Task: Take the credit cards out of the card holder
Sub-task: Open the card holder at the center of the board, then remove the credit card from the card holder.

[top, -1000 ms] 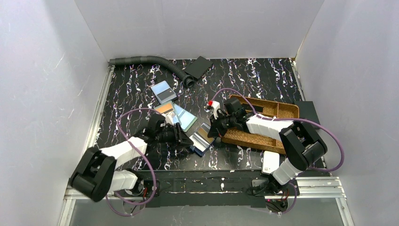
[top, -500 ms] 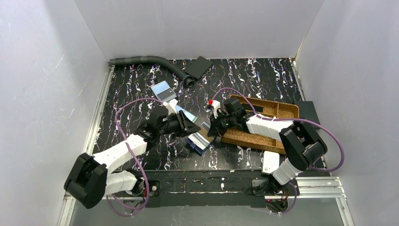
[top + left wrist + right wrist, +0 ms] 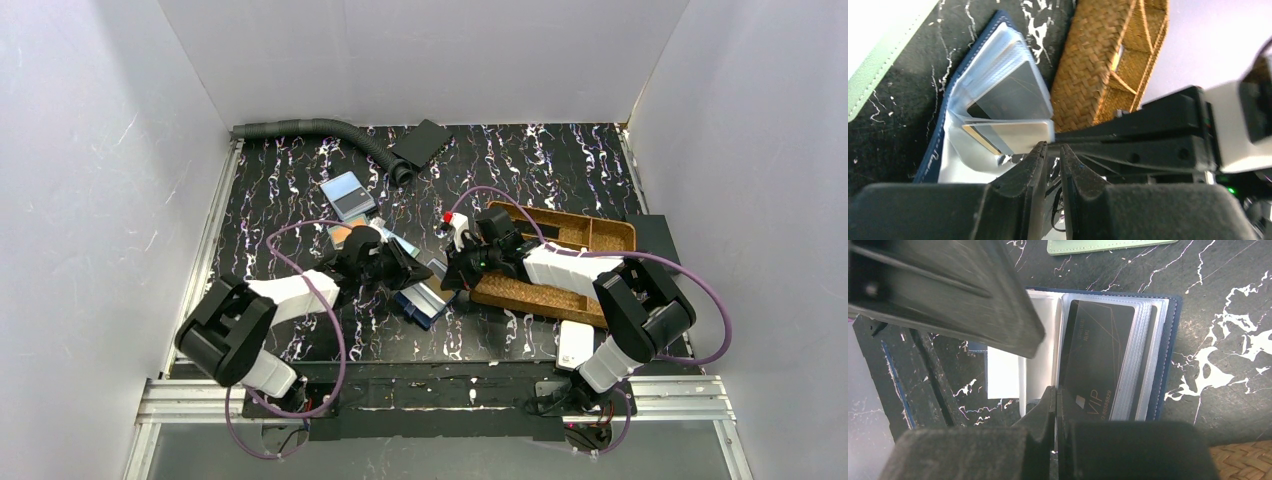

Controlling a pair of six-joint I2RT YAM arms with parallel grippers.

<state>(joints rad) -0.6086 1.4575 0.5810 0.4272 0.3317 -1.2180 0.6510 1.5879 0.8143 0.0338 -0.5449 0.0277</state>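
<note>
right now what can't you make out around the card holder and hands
Left wrist view: whether the left hand pinches a sleeve; its own fingertips hide it.
Right wrist view: what the shut right hand grips, under its fingers; left page behind the blurred left hand.
Top view: both hands cover the card holder; cards inside uncountable.

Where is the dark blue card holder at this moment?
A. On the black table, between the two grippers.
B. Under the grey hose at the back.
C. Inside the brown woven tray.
A: the card holder lies open on the table between the left gripper and the right gripper, beside the woven tray.
</note>
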